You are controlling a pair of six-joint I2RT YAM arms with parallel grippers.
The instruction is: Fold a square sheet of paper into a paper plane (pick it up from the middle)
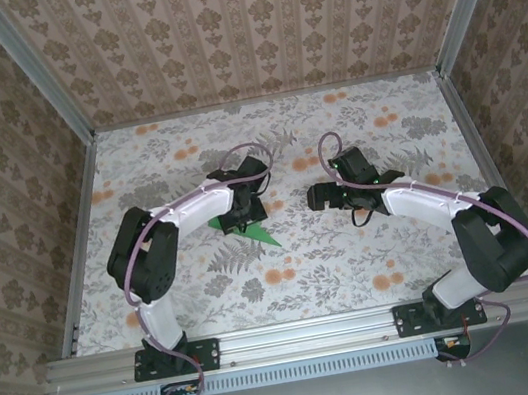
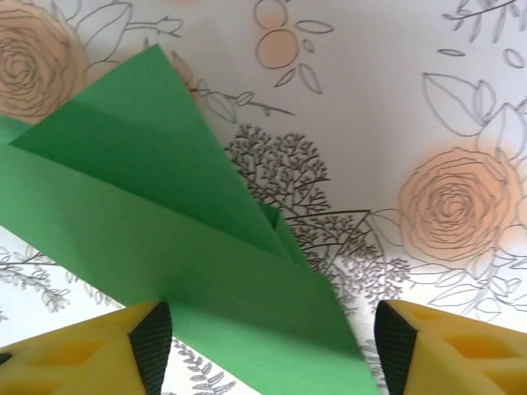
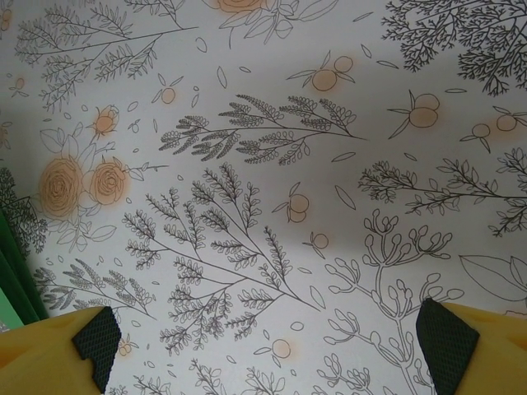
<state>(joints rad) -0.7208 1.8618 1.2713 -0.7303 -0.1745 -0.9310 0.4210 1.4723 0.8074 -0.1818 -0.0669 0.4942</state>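
Two yellow fingers (image 2: 74, 358) of the left gripper (image 2: 268, 346) stand spread apart, low over the bench (image 2: 428, 99). Between their black pads lies the green paper (image 2: 165, 222). It lies flat on the bench and is not pinched. The paper is folded, with one layer on top of another, and it gets narrower toward the right finger. From above, the left gripper sits right over the paper, and a green pointed tip pokes out toward the near side.

The right gripper (image 3: 270, 350) is spread wide too and holds nothing. It hangs over bare flowered bench, with a thin strip of green at the left edge of its own view. From above it is near the left gripper, with a gap between them. Patterned walls (image 1: 246, 28) stand around the bench.
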